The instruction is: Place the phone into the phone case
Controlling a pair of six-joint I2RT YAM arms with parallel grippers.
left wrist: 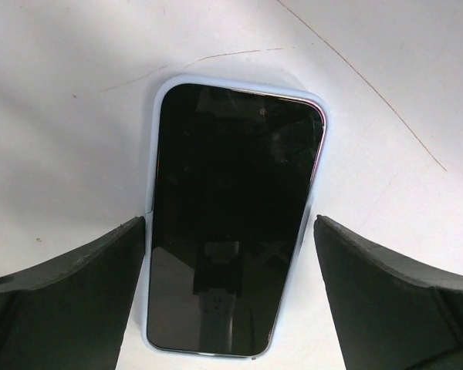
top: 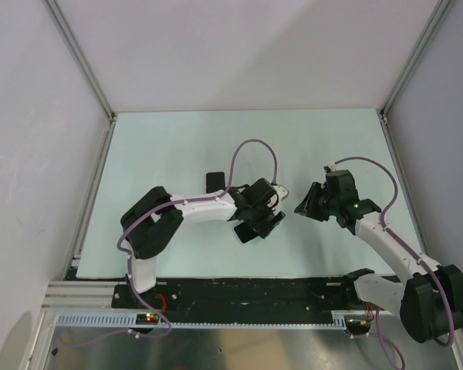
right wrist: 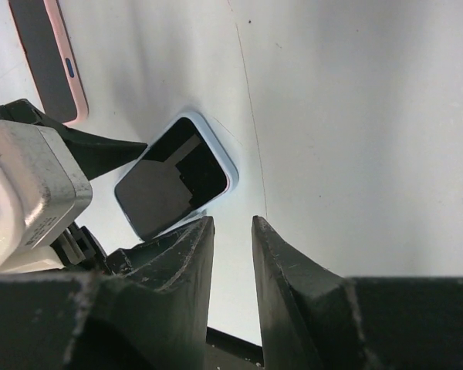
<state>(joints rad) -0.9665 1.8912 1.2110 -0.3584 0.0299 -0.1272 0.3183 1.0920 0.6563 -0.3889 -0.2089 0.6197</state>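
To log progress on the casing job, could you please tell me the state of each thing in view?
phone: face up, screen dark, sitting inside the case.
phone case: flat on the table, holding the phone.
left hand: open, fingers either side of the cased phone.
right hand: narrowly open, empty.
pink-rimmed slab: flat on the table, apart from the case.

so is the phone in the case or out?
In: the phone lies face up inside the phone case, blue rim showing round its edges.
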